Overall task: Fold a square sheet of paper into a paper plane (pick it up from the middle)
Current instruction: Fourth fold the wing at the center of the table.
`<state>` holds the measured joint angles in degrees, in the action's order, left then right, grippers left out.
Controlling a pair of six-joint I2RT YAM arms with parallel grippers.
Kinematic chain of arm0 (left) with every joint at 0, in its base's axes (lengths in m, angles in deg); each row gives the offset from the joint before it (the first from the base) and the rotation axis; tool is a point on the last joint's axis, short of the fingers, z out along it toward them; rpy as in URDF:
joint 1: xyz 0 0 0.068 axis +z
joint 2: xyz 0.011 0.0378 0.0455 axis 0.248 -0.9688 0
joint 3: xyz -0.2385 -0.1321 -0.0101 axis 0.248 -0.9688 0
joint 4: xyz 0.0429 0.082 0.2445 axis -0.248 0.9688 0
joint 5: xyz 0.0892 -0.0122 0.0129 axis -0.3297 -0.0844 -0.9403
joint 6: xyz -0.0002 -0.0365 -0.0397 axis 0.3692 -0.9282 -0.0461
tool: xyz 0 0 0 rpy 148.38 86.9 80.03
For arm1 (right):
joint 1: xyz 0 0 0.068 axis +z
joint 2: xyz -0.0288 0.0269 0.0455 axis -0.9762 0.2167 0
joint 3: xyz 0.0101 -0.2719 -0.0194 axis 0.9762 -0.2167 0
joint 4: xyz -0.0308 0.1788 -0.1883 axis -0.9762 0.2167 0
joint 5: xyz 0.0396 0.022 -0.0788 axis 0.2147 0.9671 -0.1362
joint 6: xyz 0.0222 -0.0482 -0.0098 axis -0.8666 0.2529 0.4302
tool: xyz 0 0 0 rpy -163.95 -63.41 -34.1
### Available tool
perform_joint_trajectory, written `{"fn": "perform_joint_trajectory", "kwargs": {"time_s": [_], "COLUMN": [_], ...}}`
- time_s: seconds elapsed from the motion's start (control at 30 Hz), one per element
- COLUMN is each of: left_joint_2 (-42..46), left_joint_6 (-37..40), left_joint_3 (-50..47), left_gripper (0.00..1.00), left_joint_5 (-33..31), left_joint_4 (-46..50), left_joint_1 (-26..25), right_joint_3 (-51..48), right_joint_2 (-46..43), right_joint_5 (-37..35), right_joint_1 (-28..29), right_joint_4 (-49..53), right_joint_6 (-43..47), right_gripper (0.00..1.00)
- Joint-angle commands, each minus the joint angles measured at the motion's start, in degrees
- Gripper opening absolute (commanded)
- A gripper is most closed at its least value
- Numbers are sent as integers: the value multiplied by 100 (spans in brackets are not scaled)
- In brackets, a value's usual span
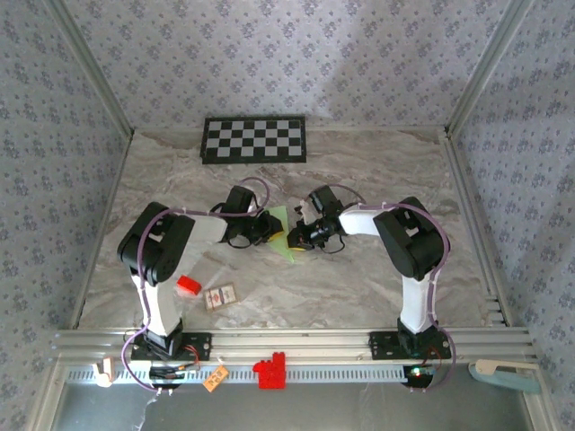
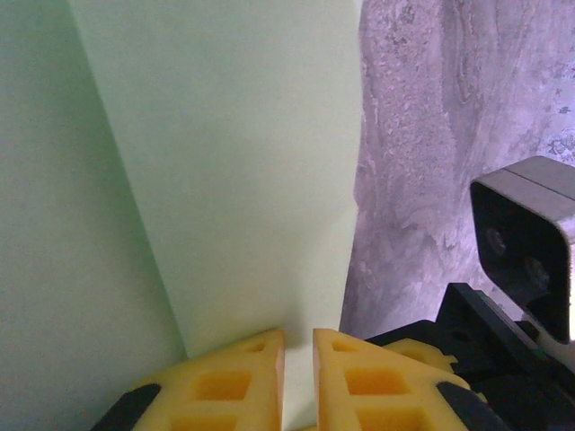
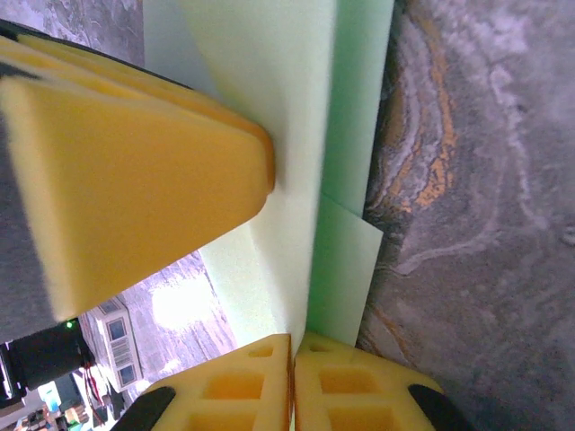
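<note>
At the middle of the desk (image 1: 359, 287), left gripper (image 2: 299, 368) slightly open over the partly folded green paper sheet (image 1: 282, 235) and right gripper shut narrow at its edge, checkerboard panel (image 1: 254, 139) behind

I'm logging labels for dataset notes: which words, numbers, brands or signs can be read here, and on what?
Nothing can be read as text.
Small card beside the red block: printed marks, too small to read.
Orange tag at the near edge: too small to read.
Checkerboard panel: black and white squares, no writing.
Sheet of paper: plain pale green, no print.
</note>
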<state>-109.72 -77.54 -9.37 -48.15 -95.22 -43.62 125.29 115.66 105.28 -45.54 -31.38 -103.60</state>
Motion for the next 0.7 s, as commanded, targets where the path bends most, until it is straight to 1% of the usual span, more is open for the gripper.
{"fn": "perform_joint_trajectory", "kwargs": {"time_s": [0.0, 0.17, 0.3, 0.47, 0.67], "left_joint_2": [-145, -238, -330, -373, -410], "left_joint_6": [57, 152, 143, 141, 143], "left_joint_3": [154, 232, 243, 268, 295], "left_gripper": [16, 16, 16, 15, 15], "left_joint_5": [11, -136, -147, -192, -206], "left_joint_4": [297, 754, 860, 974, 1055], "left_joint_1": [25, 20, 18, 24, 13], "right_joint_3": [-104, -145, -309, -357, -7], "right_joint_2": [119, -151, -656, -1086, -979], "right_joint_5": [-39, -205, -486, -918, -1098], "right_joint_1": [-39, -62, -104, -75, 301], "right_joint_4": [170, 300, 451, 785, 1016], "right_joint_6": [-61, -94, -144, -54, 35], "right_gripper": [12, 22, 28, 28, 17]}}
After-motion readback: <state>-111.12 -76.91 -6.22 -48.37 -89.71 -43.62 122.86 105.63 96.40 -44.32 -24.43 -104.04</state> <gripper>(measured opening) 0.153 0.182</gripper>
